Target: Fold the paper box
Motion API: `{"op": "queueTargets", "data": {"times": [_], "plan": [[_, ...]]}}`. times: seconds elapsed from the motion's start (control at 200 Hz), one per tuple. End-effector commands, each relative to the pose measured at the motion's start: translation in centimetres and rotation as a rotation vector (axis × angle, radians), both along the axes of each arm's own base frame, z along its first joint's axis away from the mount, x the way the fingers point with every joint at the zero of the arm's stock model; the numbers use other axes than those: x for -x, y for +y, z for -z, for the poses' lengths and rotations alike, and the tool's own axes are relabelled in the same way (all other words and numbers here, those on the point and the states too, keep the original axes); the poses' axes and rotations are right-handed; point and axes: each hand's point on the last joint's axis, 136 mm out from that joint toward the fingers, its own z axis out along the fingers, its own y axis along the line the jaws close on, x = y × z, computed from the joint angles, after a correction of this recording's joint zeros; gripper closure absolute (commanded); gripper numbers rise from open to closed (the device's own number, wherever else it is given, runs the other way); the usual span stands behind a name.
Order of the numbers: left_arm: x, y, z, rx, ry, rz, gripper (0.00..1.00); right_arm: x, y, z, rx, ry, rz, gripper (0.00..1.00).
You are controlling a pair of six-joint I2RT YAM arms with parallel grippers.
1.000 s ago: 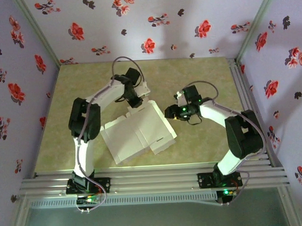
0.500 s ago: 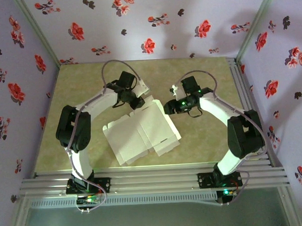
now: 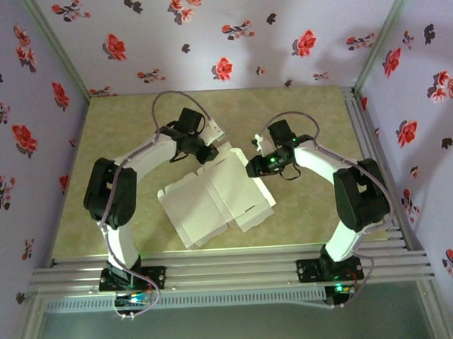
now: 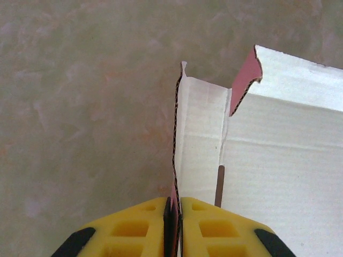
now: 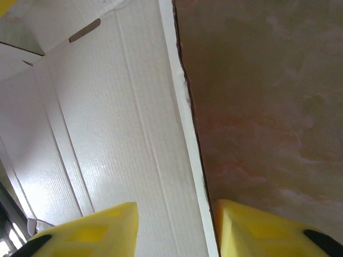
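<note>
The paper box point(image 3: 216, 199) lies opened out, pale face up, in the middle of the table. My left gripper point(image 3: 203, 152) is at its far edge. In the left wrist view the yellow fingers point(image 4: 128, 230) are shut on a thin flap point(image 4: 201, 139) that stands on edge, with pink showing on its other face. My right gripper point(image 3: 255, 168) is at the box's far right edge. In the right wrist view its fingers point(image 5: 91, 233) stand apart astride the edge of a white panel point(image 5: 107, 134), which runs close to the right finger.
The tabletop point(image 3: 120, 121) is mottled green-beige, with flowered walls on three sides. An aluminium rail frame point(image 3: 230, 270) runs along the near edge and another rail point(image 3: 359, 135) along the right side. Bare table lies left and behind the box.
My right gripper has stayed at the box's right edge and its jaws have narrowed. The left arm swung outward, still holding the flap. The box slid slightly right.
</note>
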Motion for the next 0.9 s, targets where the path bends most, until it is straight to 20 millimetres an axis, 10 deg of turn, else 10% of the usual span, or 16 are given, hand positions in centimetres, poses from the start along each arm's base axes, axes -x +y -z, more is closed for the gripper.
{"op": "queueTargets", "data": {"times": [0.0,0.335,0.895], "plan": [[0.14,-0.29,-1.55,0.052,-0.021,-0.007,0.86,0.26,0.38,0.71,0.012,-0.011,-0.028,0.61],[0.46,-0.61,-1.64,0.098,-0.024,-0.004,0.86,0.42,0.55,0.77,0.066,-0.045,-0.042,0.81],[0.72,-0.61,-1.52,0.114,-0.018,-0.003,0.86,0.10,1.11,1.34,0.079,-0.063,-0.069,0.76]]}}
